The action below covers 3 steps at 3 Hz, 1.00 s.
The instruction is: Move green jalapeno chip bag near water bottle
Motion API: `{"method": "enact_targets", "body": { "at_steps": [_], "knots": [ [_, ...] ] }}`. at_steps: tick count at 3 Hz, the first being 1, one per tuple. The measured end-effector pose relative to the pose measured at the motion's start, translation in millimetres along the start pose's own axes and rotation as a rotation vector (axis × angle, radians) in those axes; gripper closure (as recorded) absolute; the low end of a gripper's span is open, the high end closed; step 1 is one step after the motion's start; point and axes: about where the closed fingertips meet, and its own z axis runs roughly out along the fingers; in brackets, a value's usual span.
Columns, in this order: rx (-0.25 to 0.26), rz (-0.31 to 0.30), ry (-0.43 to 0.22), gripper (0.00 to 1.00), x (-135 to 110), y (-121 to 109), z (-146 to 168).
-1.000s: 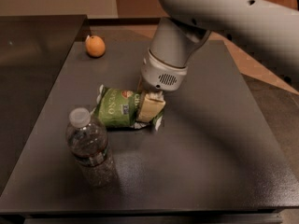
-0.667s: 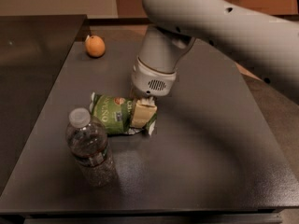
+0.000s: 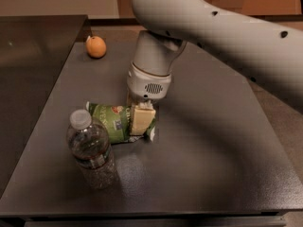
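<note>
Bag point(image 3: 111, 122) lies flat on worktop point(image 3: 203, 141), left of centre; its left end is just beside the bottle point(image 3: 92, 150), perhaps touching it; bottle stands upright at near left, bag on its far-right side. Gripper point(image 3: 141, 122) comes straight down onto the bag's right end; pale fingers point(image 3: 142, 119) opening at the foil there, one plain across the top, the other hidden behind; bag's near-right corner pokes out past them. Arm point(image 3: 213, 27) reaches in from far right. Orange point(image 3: 96, 47) at far left, well apart, not involved.

Handling, judged: bag light, soft, crinkly; foil slick and air-filled, so it gives under the pinch and may slide out; chips inside fragile, so modest squeeze only. Best hold: crimped end or a fold of foil close to it, much as was taken; mid-body would bulge and slip. Bottle looks light, tall and narrow; a nudge from the bag could tip it.

Progress, judged: bag as good as near bottle; what remains is to lift clear without dragging the foil along.
</note>
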Motion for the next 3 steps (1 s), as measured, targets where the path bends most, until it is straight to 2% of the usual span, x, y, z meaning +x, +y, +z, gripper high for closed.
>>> {"method": "enact_targets", "body": {
  "at_steps": [1,2,3],
  "knots": [
    [0.006,0.001,-0.003,0.12,-1.4,-0.6,0.1],
    [0.009,-0.001,-0.004,0.0,-2.6,-1.1,0.4],
    [0.009,-0.001,-0.004,0.0,-2.7,-1.1,0.5]
  ]
}}
